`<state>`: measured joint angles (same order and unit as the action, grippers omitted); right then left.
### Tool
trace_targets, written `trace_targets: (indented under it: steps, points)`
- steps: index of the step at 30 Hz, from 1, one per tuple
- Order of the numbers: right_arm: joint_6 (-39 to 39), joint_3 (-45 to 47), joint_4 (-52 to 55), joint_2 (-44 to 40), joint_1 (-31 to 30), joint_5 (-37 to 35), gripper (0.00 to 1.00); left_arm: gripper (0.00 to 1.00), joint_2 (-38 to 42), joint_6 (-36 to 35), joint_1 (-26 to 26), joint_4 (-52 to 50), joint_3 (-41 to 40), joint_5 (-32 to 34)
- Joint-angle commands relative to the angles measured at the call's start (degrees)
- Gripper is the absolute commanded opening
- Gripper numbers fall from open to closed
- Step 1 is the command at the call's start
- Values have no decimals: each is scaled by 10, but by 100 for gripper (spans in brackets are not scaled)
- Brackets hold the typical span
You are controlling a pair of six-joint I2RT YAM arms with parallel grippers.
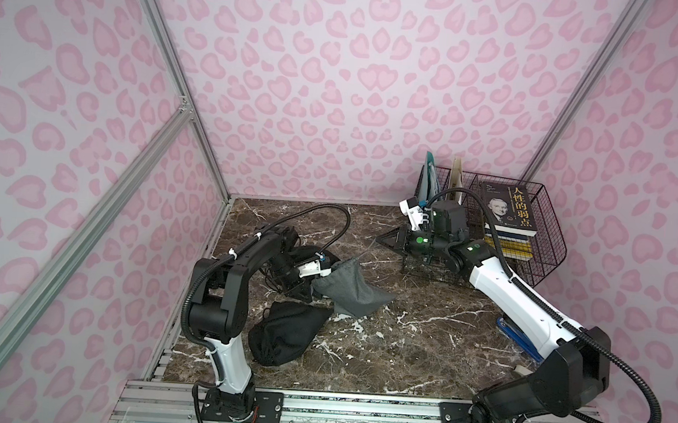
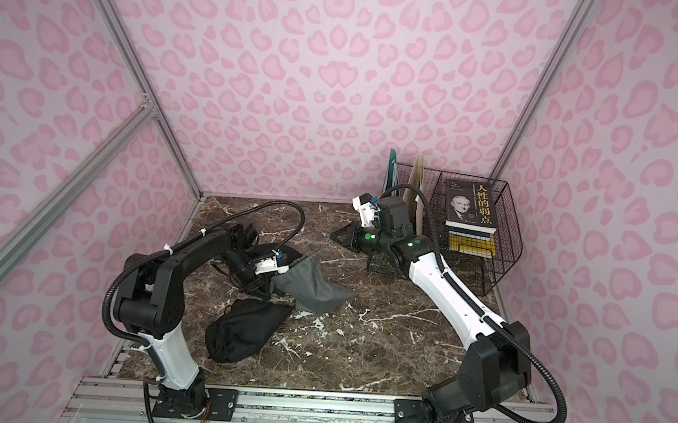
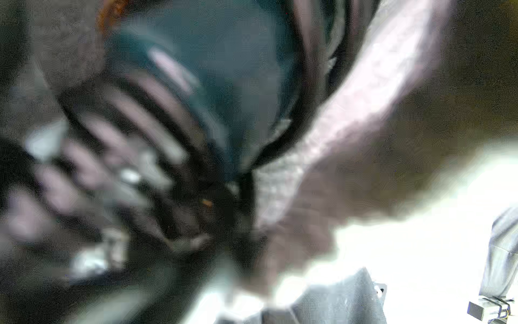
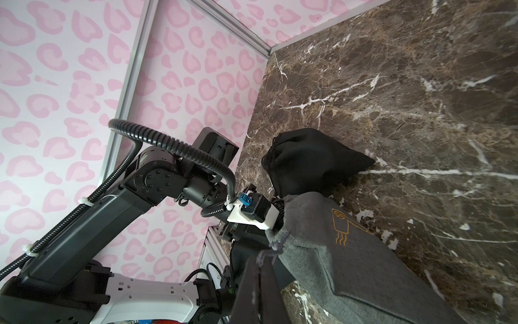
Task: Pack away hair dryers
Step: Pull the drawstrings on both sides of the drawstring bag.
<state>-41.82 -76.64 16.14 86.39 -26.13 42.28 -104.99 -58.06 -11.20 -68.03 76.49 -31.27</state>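
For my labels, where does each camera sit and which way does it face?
Top views: high in front, looking down on the marble table; left arm and right arm show.
Left wrist: on the left arm, blurred, close on a teal hair dryer and the grey pouch; jaws unclear.
Right wrist: on the right arm, facing the left arm across the table; own shut jaws in foreground.
Shared: grey pouch in all; black pouch in top and right wrist views.
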Motion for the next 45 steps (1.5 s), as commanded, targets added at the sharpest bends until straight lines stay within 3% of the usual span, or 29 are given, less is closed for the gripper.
trace_targets:
  steps: [1, 5, 22, 37, 45]
  points:
    - [2, 0, -9, -3, 0, 3, 0, 10, 0, 0, 1, -1, -4, -5]
    - [1, 2, -11, -6, 1, 2, 0, 2, 5, 24, 5, 24, -8, 2]
    - [2, 10, -9, -17, 0, 3, 0, 2, 3, 109, 28, 63, 17, -6]
    - [10, 11, 4, -43, -13, -14, 0, 2, 114, 331, 45, 216, 7, 131]
    - [24, 4, 39, -78, -54, -79, 0, 2, 135, 404, 45, 275, 19, 242]
